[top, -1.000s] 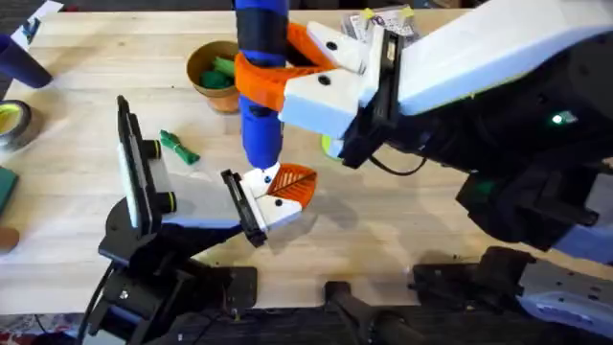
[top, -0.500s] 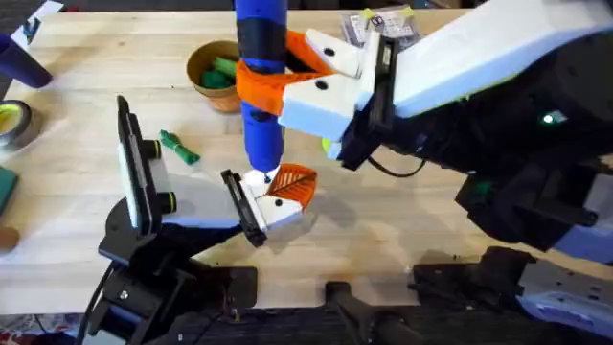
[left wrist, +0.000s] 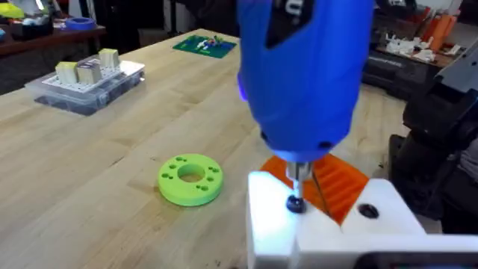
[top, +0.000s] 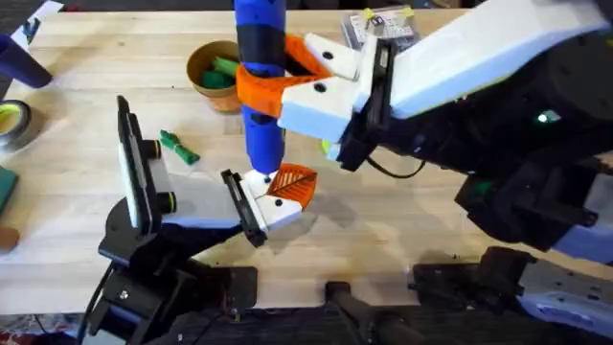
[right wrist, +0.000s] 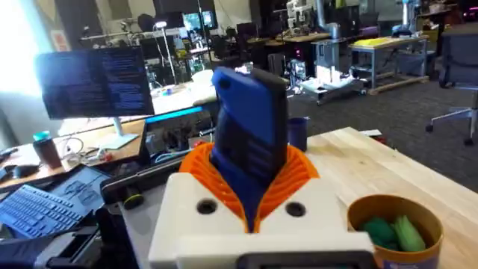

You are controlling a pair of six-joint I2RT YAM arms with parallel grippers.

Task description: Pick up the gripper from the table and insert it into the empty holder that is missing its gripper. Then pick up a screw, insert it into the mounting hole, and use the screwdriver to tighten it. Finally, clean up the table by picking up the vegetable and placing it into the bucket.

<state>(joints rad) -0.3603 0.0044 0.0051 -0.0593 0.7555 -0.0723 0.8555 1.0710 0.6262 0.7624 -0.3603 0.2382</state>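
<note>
The pale wooden tabletop point(top: 86, 105) carries everything. The right end effector point(top: 287, 81) is clamped on the blue electric screwdriver point(top: 261, 86), held upright with its bit on a dark screw point(left wrist: 296, 203) in the white holder point(top: 278, 209). That holder bears the orange-ribbed wedge gripper point(top: 295, 182). The left end effector is shut. The tan-orange round bucket point(top: 213, 75) holds green pieces; a slender green toy vegetable point(top: 178, 147) lies beside the left arm.

Blue screwdriver point(left wrist: 306, 75) upright, tip on a dark screw point(left wrist: 296, 203) in a white holder point(left wrist: 328, 235). Orange ribbed gripper point(left wrist: 336, 183) just behind. Green holed ring point(left wrist: 191, 178) beside on the table point(left wrist: 89, 172); clear box point(left wrist: 86, 82) well apart.
</note>
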